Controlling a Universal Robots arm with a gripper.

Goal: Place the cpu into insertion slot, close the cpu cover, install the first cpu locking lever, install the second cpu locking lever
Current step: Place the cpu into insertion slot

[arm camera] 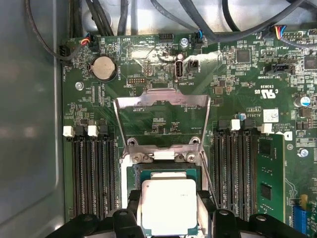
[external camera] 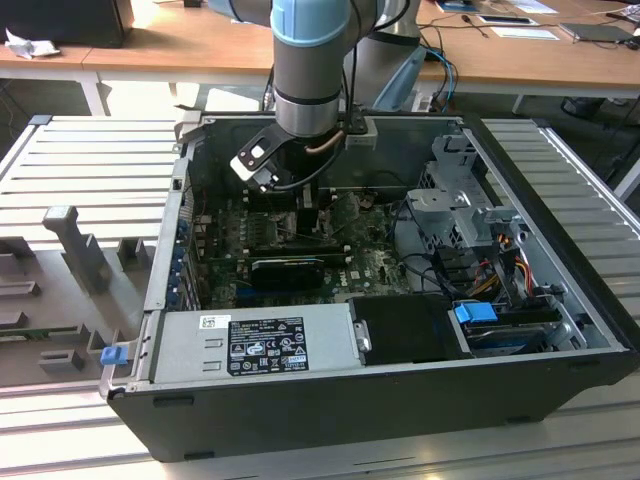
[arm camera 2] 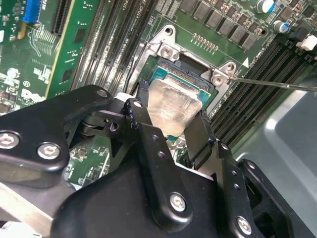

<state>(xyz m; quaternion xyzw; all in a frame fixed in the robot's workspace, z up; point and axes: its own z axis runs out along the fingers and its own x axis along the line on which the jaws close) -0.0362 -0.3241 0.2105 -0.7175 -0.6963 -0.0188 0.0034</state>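
My gripper is shut on the cpu, a flat square chip with a silver-grey top, one black finger on each of two opposite sides. The chip sits level in or just over the insertion slot; I cannot tell whether it is seated. In the second wrist view the cpu covers most of the insertion slot between the fingers. The cpu cover stands swung open beyond the socket, its window showing the board. A thin locking lever lies unlatched beside the socket. In the exterior view the gripper reaches down into the open computer case.
Memory slots flank the socket on both sides. A long black expansion card lies just in front of the gripper. The power supply fills the case front, and a drive cage with cables stands on the exterior view's right.
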